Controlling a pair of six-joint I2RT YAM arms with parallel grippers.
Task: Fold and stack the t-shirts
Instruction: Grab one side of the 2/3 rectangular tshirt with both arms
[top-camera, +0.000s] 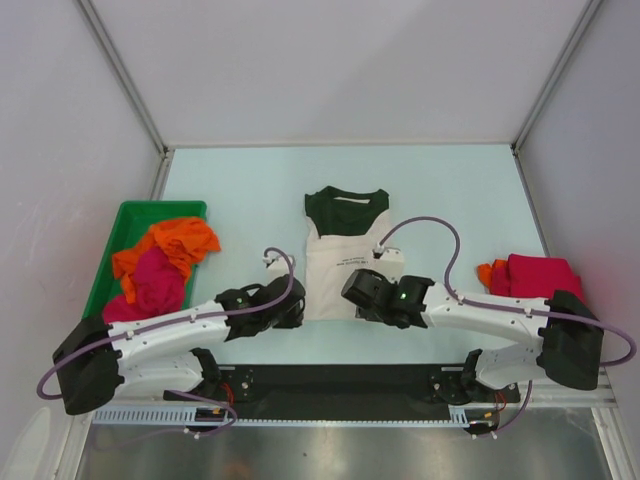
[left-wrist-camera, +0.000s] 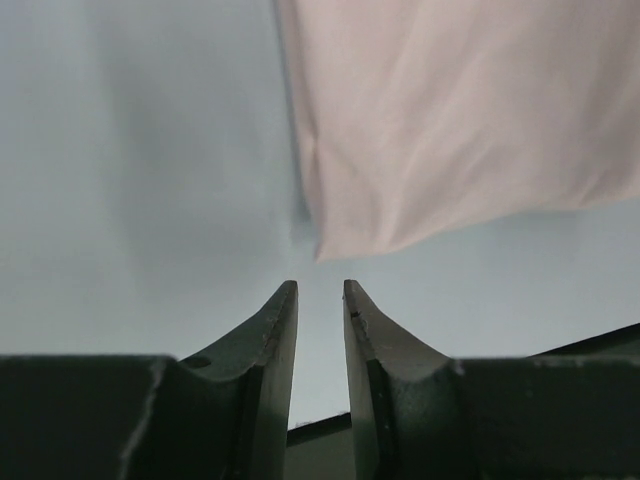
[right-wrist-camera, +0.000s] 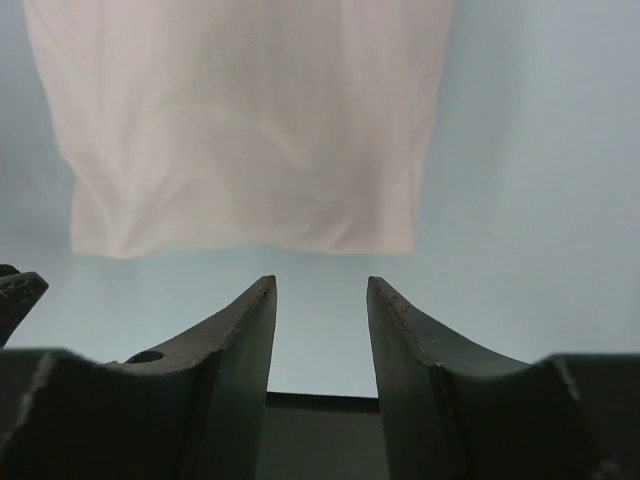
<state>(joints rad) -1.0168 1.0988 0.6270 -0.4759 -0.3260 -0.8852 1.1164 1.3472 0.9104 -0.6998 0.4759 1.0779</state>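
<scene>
The left pincer (left-wrist-camera: 320, 292) and right pincer (right-wrist-camera: 320, 285) are seen parted and empty just short of the near hem of the cream t-shirt (top-camera: 340, 265) on the worktop (top-camera: 230, 190); its folding is judged in hand; next, the hem corners are to be pinched and carried towards its neck.

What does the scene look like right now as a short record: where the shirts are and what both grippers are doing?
cream t-shirt: flat at the centre of the table, folded into a narrow strip, green collar far from the arms
left gripper: slightly open, empty, just short of the shirt's near-left corner
right gripper: open, empty, just short of the near hem
green bin: left side, holds crumpled orange t-shirt and magenta t-shirt
right edge: crimson t-shirt, orange cloth showing beside it
</scene>
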